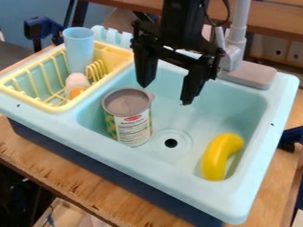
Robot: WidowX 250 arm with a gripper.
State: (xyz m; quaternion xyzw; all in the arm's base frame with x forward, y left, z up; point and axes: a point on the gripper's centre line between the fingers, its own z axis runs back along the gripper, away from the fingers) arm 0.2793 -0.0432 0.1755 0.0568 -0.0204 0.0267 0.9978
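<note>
"Where's the gripper (165,94)?"

"Take the drain (171,143) as the centre of the clock, seen from the camera. It hangs over the sink (177,174) at 12 o'clock, pointing down."

"And its fingers?"

"Spread wide, with an open gap between them."

"What's nearest?"

"The can (131,122), upright in the basin at between 10 and 11 o'clock, grey end up."

"Anything on the other side?"

"A curved yellow banana (222,156), between 3 and 4. The grey faucet base (251,75) sits between 1 and 2."

"What about 10 o'clock?"

"A yellow rack (65,107), with a blue cup (79,48) standing in it and a white-and-orange object (76,85) at the cup's 6 o'clock."
</note>
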